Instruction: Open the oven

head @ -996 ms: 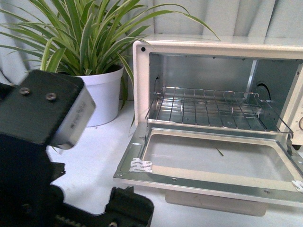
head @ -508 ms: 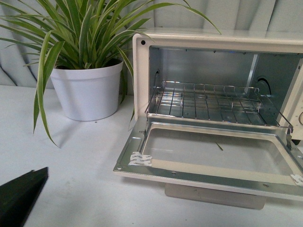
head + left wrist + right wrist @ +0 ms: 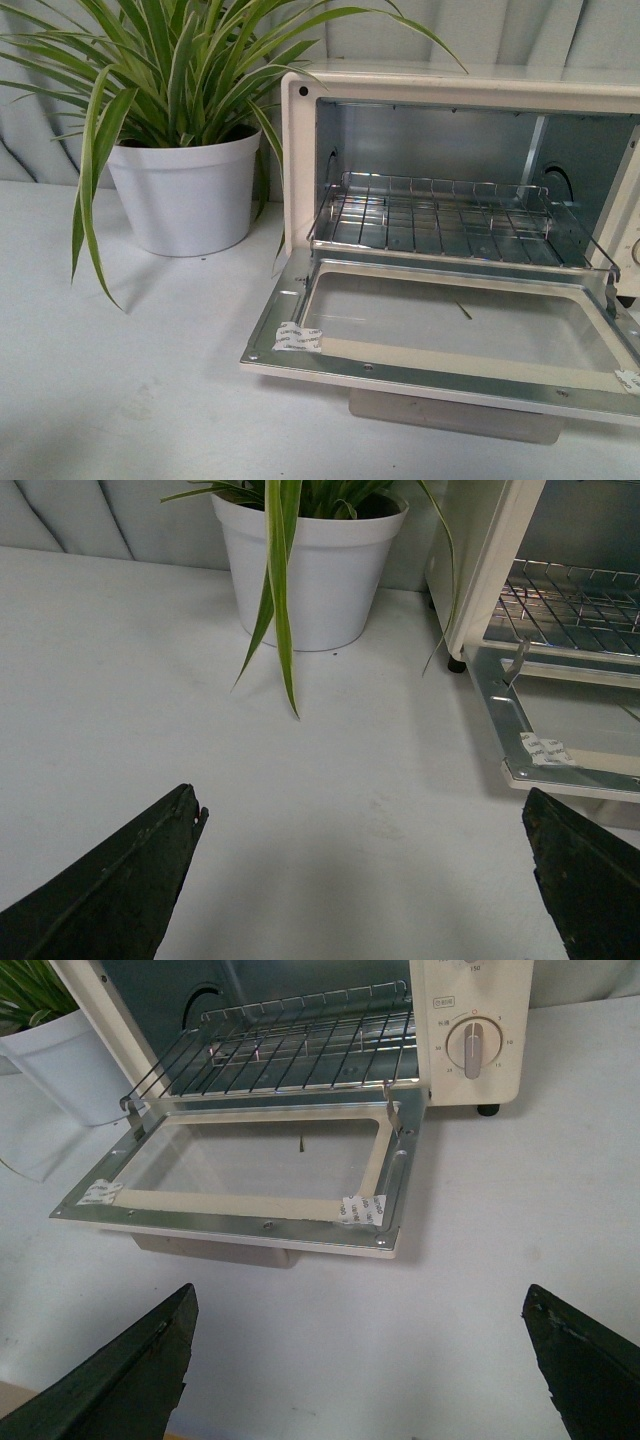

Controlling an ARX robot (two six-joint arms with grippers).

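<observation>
We saw a white plant pot (image 3: 186,195) standing upright on the pale table (image 3: 120,380), holding a spider plant (image 3: 170,70) with long striped green leaves. Behind it hung a grey, pleated backdrop (image 3: 30,130).

Staged tabletop test setup: white table (image 3: 120,400), grey padded backdrop (image 3: 60,515), potted plant (image 3: 185,190), toaster oven (image 3: 300,150).

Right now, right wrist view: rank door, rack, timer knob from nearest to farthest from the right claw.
1. Door: folded down flat, its front edge closest to the right claw, which is open and holds nothing.
2. Rack: inside the oven, behind the door.
3. Knob: on the control panel beside the rack. It sits about as far back as the rack, so 2 and 3 are too close to call.
</observation>
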